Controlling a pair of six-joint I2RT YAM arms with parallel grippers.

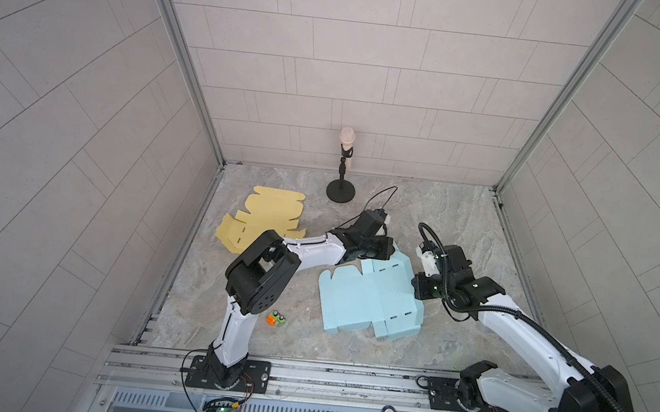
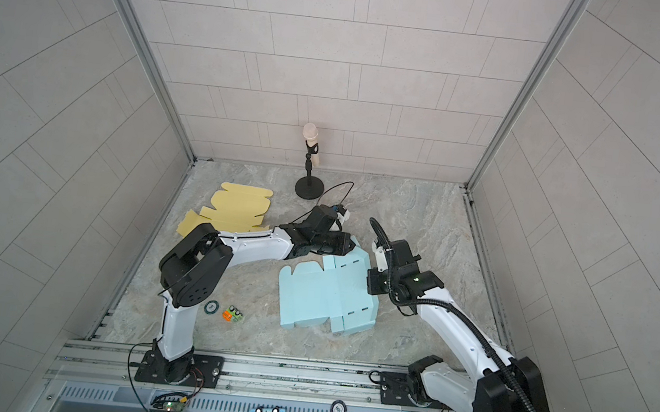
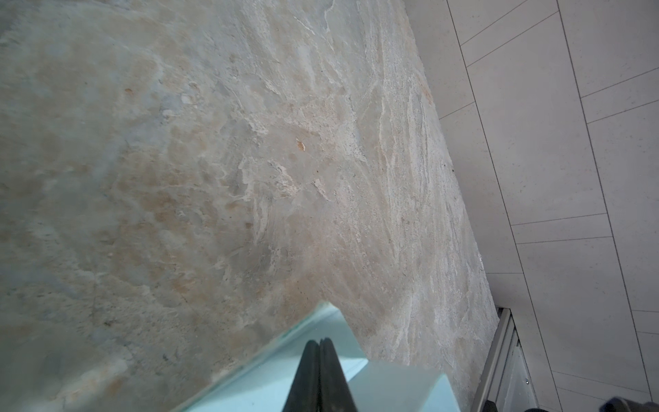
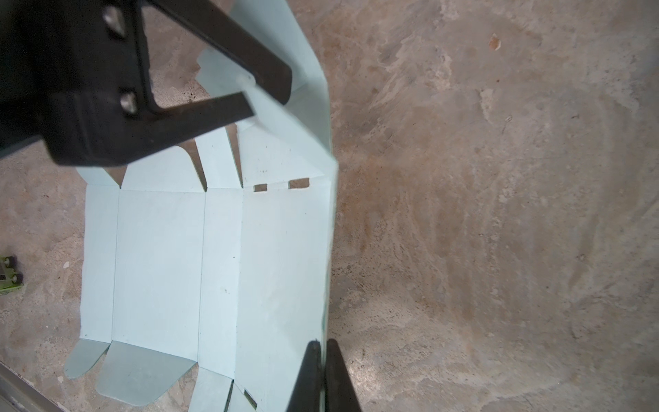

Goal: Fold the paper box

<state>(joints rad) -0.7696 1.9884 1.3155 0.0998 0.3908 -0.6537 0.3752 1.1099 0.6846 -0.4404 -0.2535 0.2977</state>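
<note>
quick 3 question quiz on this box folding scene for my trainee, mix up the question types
1. True or false: neither gripper holds the yellow box blank.
2. The right gripper is shut on: A) the raised edge of the blue box blank; B) the yellow box blank; C) nothing.
3. Short answer: counting the left gripper, how many grippers pinch the blue box blank?

Key: 1 true; 2 A; 3 two.
</note>
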